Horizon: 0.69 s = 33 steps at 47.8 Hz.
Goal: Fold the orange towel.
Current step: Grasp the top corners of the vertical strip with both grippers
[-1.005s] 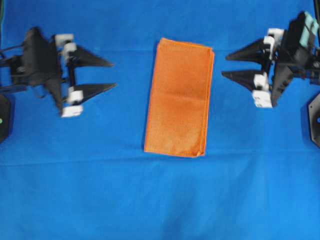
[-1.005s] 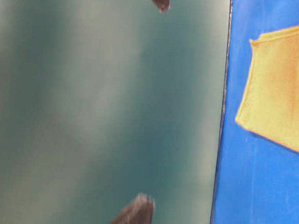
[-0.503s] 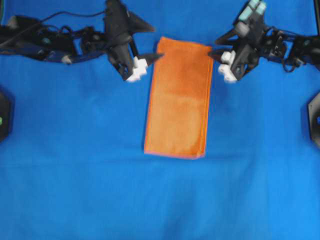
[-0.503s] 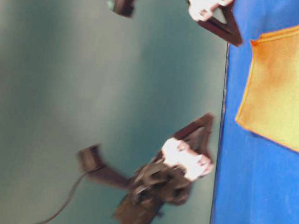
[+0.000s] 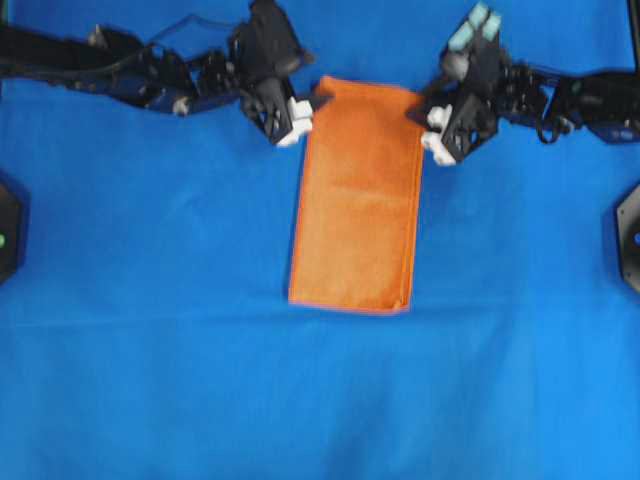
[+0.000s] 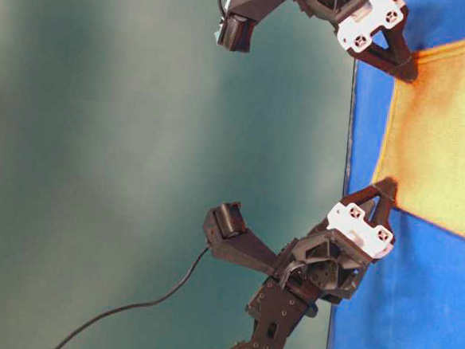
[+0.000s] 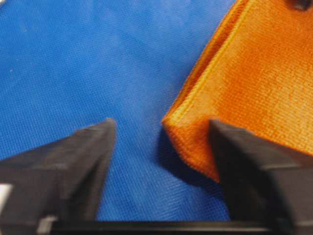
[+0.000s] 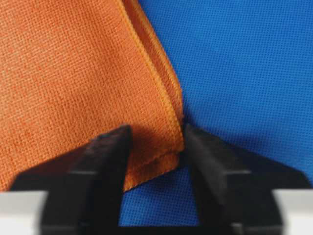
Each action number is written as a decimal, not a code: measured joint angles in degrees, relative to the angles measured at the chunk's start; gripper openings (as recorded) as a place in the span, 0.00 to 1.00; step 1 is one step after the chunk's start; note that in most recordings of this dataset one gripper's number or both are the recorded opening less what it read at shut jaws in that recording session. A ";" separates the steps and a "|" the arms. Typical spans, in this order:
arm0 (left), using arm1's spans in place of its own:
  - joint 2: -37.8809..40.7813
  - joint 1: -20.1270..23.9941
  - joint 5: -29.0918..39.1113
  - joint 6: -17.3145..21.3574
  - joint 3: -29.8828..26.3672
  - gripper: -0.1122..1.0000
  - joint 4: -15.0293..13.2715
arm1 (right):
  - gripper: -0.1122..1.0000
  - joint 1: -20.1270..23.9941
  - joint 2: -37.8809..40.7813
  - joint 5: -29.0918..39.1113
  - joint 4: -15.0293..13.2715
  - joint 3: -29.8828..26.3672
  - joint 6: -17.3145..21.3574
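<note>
**A:** How far along does the fold look?

**B:** The orange towel lies in the upper middle of the overhead frame on the blue table cover, a narrow upright rectangle. Stacked hems show along its edge in the right wrist view, so one fold looks done already. A second fold, top end down to the bottom end, appears to be what is left.

**A:** And the grippers?

**B:** Both sit at the top corners. The left gripper is at the upper-left corner, its jaws partly apart; one finger lies over the cloth, the other on bare blue, with the corner between them and not pinched. The right gripper straddles the upper-right corner with a narrow gap, the layered edge between its fingers. Whether it truly grips cannot be told.
</note>
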 measured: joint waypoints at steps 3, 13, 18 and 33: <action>0.00 -0.35 0.09 0.97 0.00 0.40 0.00 | 0.25 0.00 0.09 0.00 -0.35 -0.26 -0.18; 0.00 -1.58 0.18 1.85 0.18 0.11 0.09 | 0.13 0.44 0.70 0.62 -1.85 -1.49 -0.18; 0.00 -1.58 0.18 1.85 0.62 0.11 0.09 | 0.13 0.44 0.79 0.88 -1.85 -1.85 -0.18; -0.35 -0.88 0.26 2.02 1.41 0.11 0.00 | 0.13 -0.09 0.79 1.05 -1.93 -3.25 -0.18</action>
